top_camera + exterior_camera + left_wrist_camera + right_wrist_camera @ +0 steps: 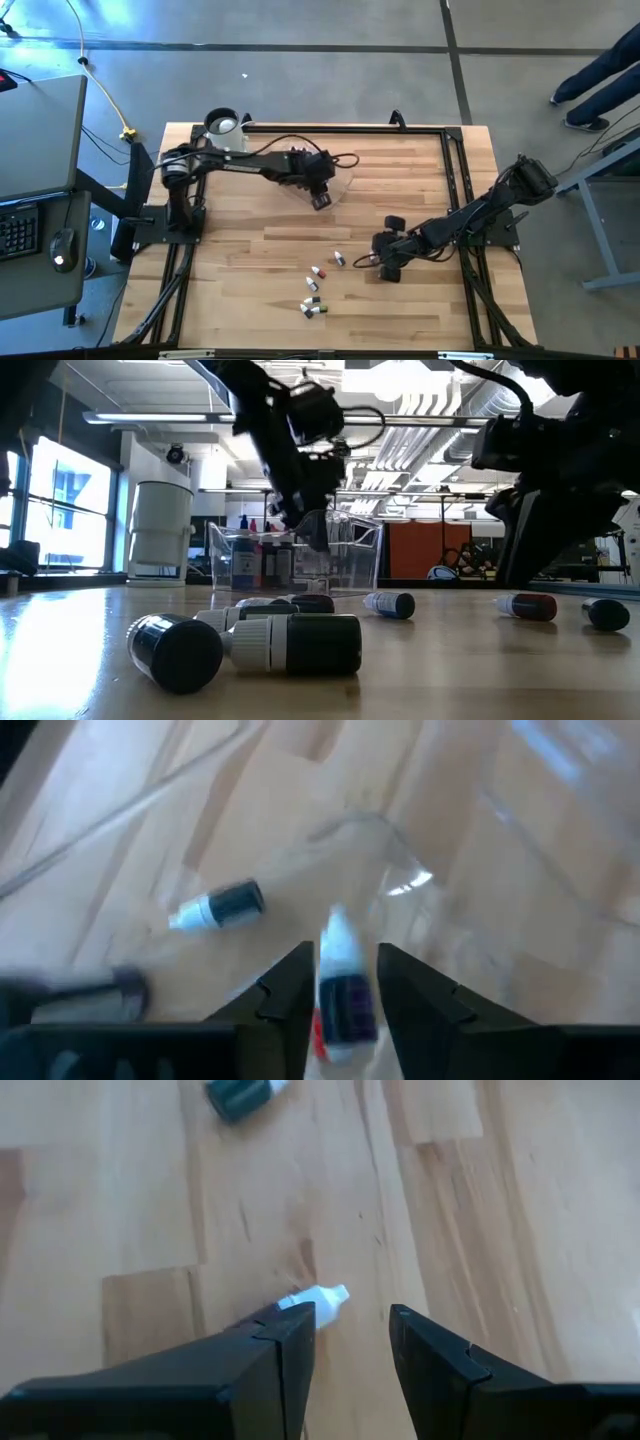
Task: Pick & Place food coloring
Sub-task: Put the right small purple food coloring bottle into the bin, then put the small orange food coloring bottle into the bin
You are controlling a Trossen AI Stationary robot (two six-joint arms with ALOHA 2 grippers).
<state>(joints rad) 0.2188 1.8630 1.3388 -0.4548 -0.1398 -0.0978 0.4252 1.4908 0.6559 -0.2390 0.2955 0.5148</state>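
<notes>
My left gripper (321, 200) hangs over the near edge of the shallow clear tray (342, 183), pointing steeply down. A food coloring bottle (343, 990) with a white tip and dark label sits between its parted fingers. Another bottle (220, 906) lies on its side in the tray. My right gripper (383, 268) stands open low over the table, right of centre. A white-tipped bottle (318, 1300) lies on the wood just past one of its fingertips. Several more bottles (315, 290) lie loose on the near middle of the table. My left gripper has the bottle's body (348, 1010) between its two fingers, tip pointing away from the wrist. The fingers slant down from the table's left side. A thin gap seems to show on each side, and the picture is blurred: I cannot tell whether the fingers touch it.
A white jug (222, 125) stands at the table's far left corner. The tray in the low view (300, 560) holds several upright bottles. Black frame rails (450, 180) run along the table's sides. Bare wood lies at the near left.
</notes>
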